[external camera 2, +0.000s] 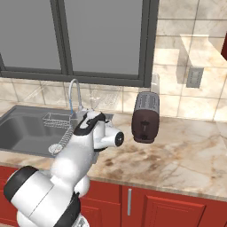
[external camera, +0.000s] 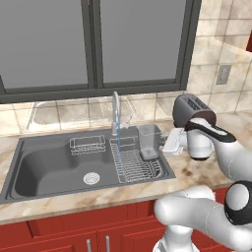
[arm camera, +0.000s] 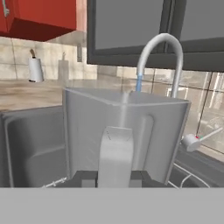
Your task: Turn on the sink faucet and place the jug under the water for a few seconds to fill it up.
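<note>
No readable writing or brand marks anywhere that I can spot, so on to shapes and materials, using the sink faucet as the reference.

Far left of the faucet, the sink (external camera: 44,165) is a wide dark grey matte basin with rounded corners and a round silver drain (external camera: 91,178) in its floor. A small wire basket (external camera: 87,144) sits at the back of the basin, left of the faucet. The sink faucet (external camera: 115,112) itself is a slim shiny chrome gooseneck, and the water (external camera: 118,147) drops from its spout as a thin, straight pale blue line. It lands on the wire dish rack (external camera: 135,165), a silvery grid lying in the basin's right part, right below the faucet.

Just right of the faucet is the jug (external camera: 148,141): translucent grey, squarish and tapering, standing upright over the rack's right end. In the left base view the stream falls beside it, not into it. The hand view looks straight at the jug's flat handle (arm camera: 116,155), with the faucet arching behind it and its little lever (arm camera: 199,139) sticking out to the side.

The gripper (external camera: 165,142) sits at the jug's right side. Its fingers show on either side of the jug's handle, clamped on it.

Further right of the faucet, a dark grey two-slot toaster (external camera: 193,110) stands on the beige marbled tabletop (external camera: 197,170), with red cabinet fronts (external camera: 74,231) below.
</note>
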Available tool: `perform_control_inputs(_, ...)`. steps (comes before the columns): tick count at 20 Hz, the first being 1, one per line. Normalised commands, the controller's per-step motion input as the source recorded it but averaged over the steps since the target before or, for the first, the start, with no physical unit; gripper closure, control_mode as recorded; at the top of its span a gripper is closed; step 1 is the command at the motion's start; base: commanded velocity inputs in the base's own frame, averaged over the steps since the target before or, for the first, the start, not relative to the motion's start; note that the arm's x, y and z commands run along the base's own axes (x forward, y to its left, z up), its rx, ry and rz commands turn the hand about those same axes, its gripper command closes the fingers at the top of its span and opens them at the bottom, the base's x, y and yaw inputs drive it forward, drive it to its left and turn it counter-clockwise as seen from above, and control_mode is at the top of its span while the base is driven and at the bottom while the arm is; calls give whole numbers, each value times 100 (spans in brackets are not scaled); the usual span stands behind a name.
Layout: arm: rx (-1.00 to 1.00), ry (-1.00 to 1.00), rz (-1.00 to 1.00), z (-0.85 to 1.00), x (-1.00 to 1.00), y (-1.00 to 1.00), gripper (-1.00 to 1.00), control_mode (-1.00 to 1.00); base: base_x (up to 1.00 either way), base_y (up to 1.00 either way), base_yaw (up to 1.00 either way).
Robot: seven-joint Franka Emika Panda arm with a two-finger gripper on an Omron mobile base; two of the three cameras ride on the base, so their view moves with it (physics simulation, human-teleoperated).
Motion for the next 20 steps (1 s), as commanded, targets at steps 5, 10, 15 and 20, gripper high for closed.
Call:
perform_control_inputs(5,-4,15,0,0,57,26,100,-100,0,0,0)
perform_control_inputs(10,-3,7,1,-2,43,28,100,-100,0,0,0)
perform_control_inputs(15,-2,0,2,0,23,20,100,-100,0,0,0)
perform_control_inputs(20,-2,0,4,0,3,6,100,-100,0,0,0)
